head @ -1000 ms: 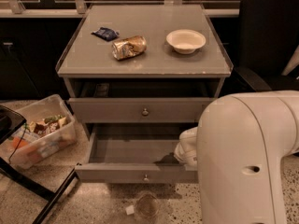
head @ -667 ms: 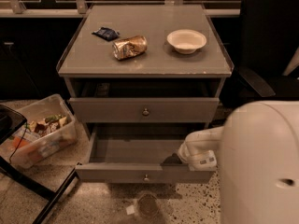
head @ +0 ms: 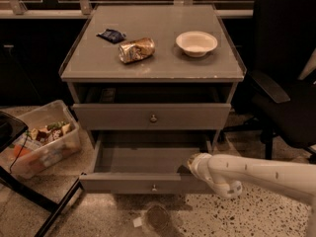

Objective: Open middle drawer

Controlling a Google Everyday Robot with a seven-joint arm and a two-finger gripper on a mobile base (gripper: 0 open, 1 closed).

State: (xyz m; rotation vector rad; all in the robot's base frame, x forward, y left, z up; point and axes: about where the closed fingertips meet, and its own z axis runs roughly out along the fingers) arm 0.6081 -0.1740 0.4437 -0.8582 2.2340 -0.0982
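Camera view shows the claw [head: 193, 163] at the right end of the middle drawer [head: 123, 182], low over its tray and just on the far side of the front panel. The white, smooth-shelled arm [head: 256, 174] reaches in from the right. Its rounded wrist hides the fingers, so I cannot tell whether the claw, now shut, touches the drawer wall. The drawer stands pulled well out toward the near side. Its bare grey floor is exposed, so I judge the opening largely done. What matters next is that the drawer front runs left to right, while the drawer slides near and far. Its small round metal knob [head: 154, 187] sits at the centre of the front, to the left of the claw and slightly nearer. Any retreat should go up and to the right, clear of the front lip. The drawer above [head: 113, 117] is a flat matte grey panel with its own knob [head: 153, 118], and a dark gap shows over it. On the smooth grey surface [head: 163, 65] lie a crumpled shiny can [head: 136, 50] on its side, a shallow pale bowl [head: 196, 43] and a small dark blue packet [head: 111, 35]. A clear plastic bin [head: 42, 142] of snacks stands on the speckled floor [head: 247, 216] to the left.
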